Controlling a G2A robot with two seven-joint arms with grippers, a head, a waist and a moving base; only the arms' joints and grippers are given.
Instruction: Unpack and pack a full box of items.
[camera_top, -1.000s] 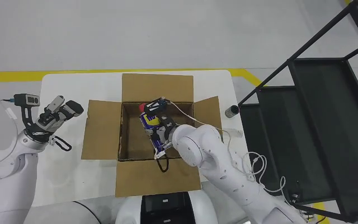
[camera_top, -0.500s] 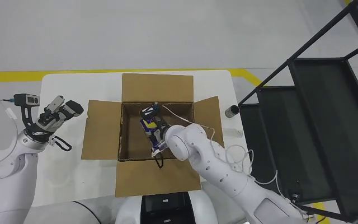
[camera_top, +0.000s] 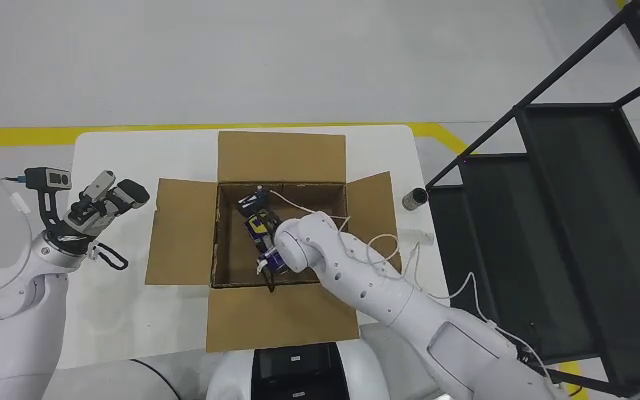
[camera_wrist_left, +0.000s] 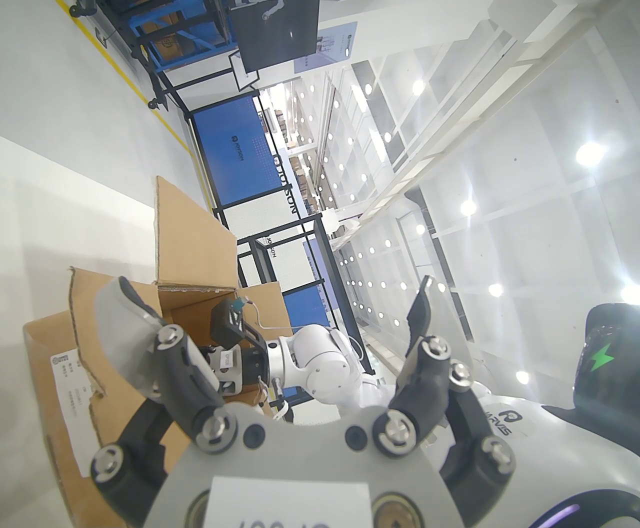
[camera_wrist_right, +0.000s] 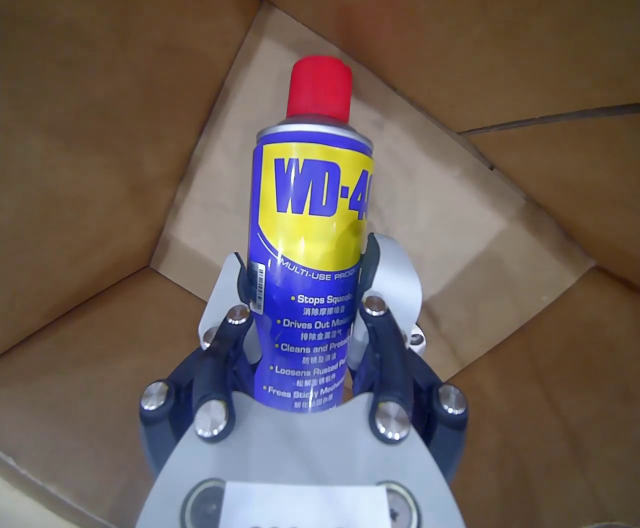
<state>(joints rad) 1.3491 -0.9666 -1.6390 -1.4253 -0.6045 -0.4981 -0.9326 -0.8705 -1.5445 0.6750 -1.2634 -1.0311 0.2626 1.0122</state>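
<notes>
The premises were an industrial hall, part warehouse, part robot test floor; a painted yellow boundary line (camera_top: 120, 129) crossed the pale grey sealed floor (camera_top: 300, 60); a black steel shelving rack (camera_top: 560, 220) stood close by; blue perforated partition panels (camera_wrist_left: 227, 150), blue racking loaded with brown cartons (camera_wrist_left: 162, 50) and a high white ceiling of round lamps (camera_wrist_left: 590, 154) lay beyond.

the right arm (camera_top: 350, 275) is stretched forward and inward from the shoulder, with its wrist turned downward. the right gripper (camera_wrist_right: 306, 265) is clamped on a spray can (camera_wrist_right: 310, 200), one finger pressed against each side of the can's lower body. the left arm (camera_top: 40, 265) is held out at the far left side, and the left gripper (camera_wrist_left: 272, 297) is pointed slightly upward and inward, its fingers spread wide apart.
</notes>
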